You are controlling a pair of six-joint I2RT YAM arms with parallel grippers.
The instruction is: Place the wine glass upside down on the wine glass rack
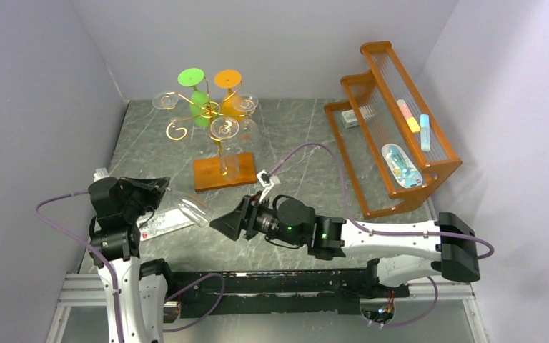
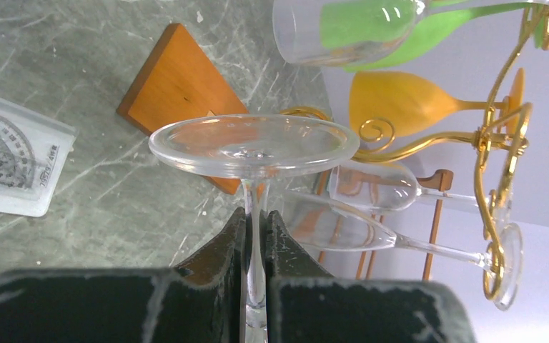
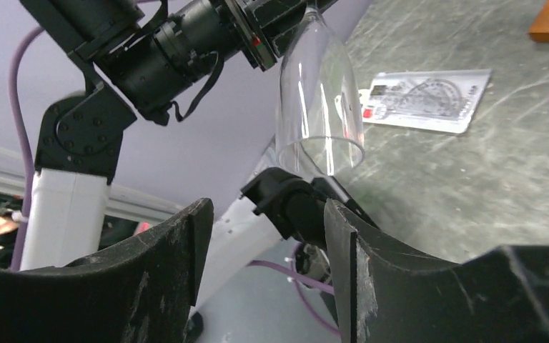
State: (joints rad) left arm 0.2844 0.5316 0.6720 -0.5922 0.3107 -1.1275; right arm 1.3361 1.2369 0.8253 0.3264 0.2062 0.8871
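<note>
While the gray table [image 1: 307, 179] spread toward the side walls, the wine glass rack [image 1: 214, 168] stood at one o'clock from the left gripper [image 1: 159, 193], with tabletop showing between them. That gripper was clamped on the stem of the wine glass [image 1: 187, 205], whose bowl pointed to four o'clock. The right gripper [image 1: 223, 223] gaped wide near its rim.
</note>
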